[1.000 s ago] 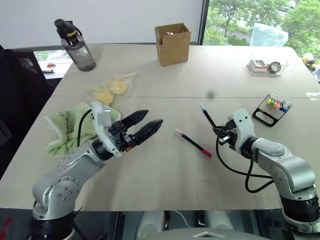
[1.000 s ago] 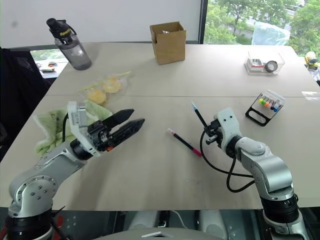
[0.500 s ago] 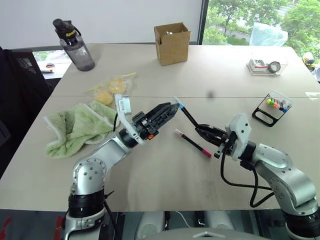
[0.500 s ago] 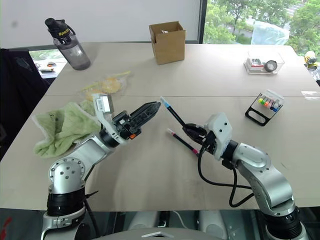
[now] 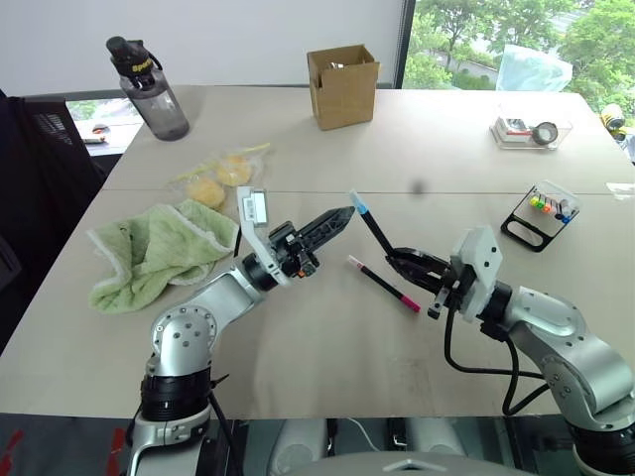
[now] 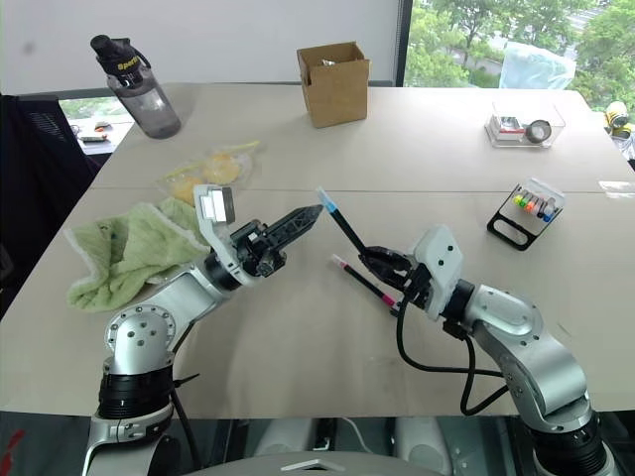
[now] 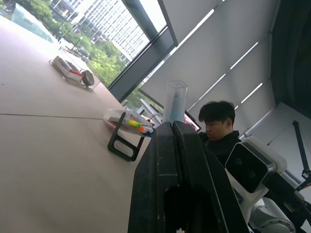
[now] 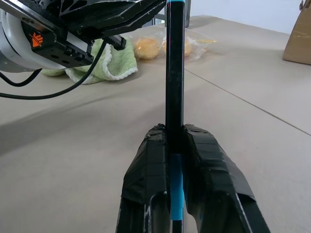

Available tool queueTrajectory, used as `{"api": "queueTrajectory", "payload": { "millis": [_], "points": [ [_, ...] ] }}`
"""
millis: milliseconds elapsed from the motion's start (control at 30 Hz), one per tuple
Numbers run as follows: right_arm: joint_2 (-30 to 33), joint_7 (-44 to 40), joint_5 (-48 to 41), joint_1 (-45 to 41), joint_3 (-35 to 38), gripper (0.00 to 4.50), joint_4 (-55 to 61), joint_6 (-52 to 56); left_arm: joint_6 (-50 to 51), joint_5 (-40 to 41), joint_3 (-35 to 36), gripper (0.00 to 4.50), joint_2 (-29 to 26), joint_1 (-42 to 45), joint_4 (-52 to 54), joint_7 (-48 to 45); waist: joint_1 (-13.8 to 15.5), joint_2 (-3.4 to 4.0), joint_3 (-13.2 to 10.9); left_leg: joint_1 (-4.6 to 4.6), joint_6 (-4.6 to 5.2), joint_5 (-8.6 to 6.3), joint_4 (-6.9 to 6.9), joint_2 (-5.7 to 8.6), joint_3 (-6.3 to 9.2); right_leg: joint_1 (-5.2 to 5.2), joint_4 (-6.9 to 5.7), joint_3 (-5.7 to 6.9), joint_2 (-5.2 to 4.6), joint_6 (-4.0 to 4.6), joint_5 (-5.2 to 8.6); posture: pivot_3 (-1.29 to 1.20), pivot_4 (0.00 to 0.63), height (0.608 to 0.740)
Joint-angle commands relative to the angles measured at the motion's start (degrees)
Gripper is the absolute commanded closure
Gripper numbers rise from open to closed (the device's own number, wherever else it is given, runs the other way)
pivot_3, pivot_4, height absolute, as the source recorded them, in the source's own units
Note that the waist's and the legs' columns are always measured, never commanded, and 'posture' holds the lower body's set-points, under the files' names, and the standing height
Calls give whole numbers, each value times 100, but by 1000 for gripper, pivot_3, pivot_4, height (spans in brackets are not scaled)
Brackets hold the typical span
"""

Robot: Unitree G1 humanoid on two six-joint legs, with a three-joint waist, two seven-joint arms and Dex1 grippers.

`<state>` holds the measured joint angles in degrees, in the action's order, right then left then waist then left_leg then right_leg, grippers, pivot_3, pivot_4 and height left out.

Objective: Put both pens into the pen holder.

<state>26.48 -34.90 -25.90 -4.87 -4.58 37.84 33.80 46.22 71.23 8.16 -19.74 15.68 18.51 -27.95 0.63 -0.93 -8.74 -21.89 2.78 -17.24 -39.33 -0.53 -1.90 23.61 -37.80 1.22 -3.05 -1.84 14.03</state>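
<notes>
The slim black marker pen with the light-blue cap (image 5: 372,227) is held above the beige table (image 5: 327,327) by the right gripper (image 5: 395,258). Its two black fingers are clamped tight on the pen's lower part, and the pen is tilted with the blue cap uppermost, toward the left gripper (image 5: 344,213). In the right wrist view the barrel (image 8: 174,73) is seen pinched between the fingers (image 8: 148,170), with a light-blue end showing low in the gap.

The left gripper's fingers are closed together, tips just beside the blue cap; whether the cap is touched or gripped cannot be told from the head views. In the left wrist view the pale cap (image 7: 175,102) is seen rising just past the closed fingertips (image 7: 163,145).

The second slim black pen with pink ends (image 5: 384,284) lies flat on the table, below the held pen and between the two arms, untouched.

The small black-framed tilted pen holder with clear top and coloured marker caps (image 5: 541,213) stands on the table's right side, well apart from both pens.

Also on the table:
- crumpled green towel (image 5: 149,253)
- clear bag of yellow items (image 5: 220,174)
- dark grey water bottle (image 5: 149,89)
- brown cardboard box (image 5: 342,87)
- clear flat tray with a tape roll (image 5: 531,129)

A person (image 7: 218,127) is seen beyond the table in the left wrist view.
</notes>
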Motion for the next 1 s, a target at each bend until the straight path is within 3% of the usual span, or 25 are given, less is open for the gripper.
{"api": "queueTrajectory", "payload": {
  "millis": [33,167,200,233,500,600,967,1000],
  "points": [
    [9,-18,-109,-11,-53,4500,289,-91,-120,-281,-55,4464,4,95,58,33,1,0,0,0,1,0,0,0,0,0,0,0,0,0,0,0,150,740],
    [19,15,-54,-21,-71,4500,236,-156,-84,-95,146,4464,10,193,-57,-28,0,-1,-1,0,1,-1,0,0,1,0,0,0,-1,0,0,0,150,740],
    [19,26,-47,-23,-78,4500,226,-165,-147,-184,157,3960,-1,210,-62,-65,3,-1,-1,-1,1,-1,0,0,1,1,0,0,0,0,0,0,150,740],
    [18,36,-44,-24,-84,4500,221,-170,-222,-310,162,3829,-3,221,-81,-51,4,-2,-1,-1,1,-1,0,0,2,0,1,1,-1,0,0,0,150,740],
    [-22,168,-89,-73,-26,4500,210,-108,-300,-329,311,194,-209,146,-15,-598,2,-3,-3,-3,0,0,1,0,3,1,3,4,-3,0,0,0,150,740],
    [4,169,-108,-96,-41,4500,216,-110,-99,-92,298,194,-339,111,7,-890,2,-2,-4,-3,-1,0,2,-1,4,1,3,5,-4,1,1,0,150,740],
    [104,13,-299,-129,-91,4500,352,-37,-140,-620,-261,194,-7,509,-325,-1084,12,-10,-10,-7,0,0,2,0,10,0,8,12,-4,0,0,0,150,740],
    [113,2,-342,-163,-81,4500,337,-1,-134,-637,-274,420,33,539,-341,-1085,12,-10,-10,-7,0,0,2,0,12,0,8,14,-4,0,0,0,150,740]
  ]
}}
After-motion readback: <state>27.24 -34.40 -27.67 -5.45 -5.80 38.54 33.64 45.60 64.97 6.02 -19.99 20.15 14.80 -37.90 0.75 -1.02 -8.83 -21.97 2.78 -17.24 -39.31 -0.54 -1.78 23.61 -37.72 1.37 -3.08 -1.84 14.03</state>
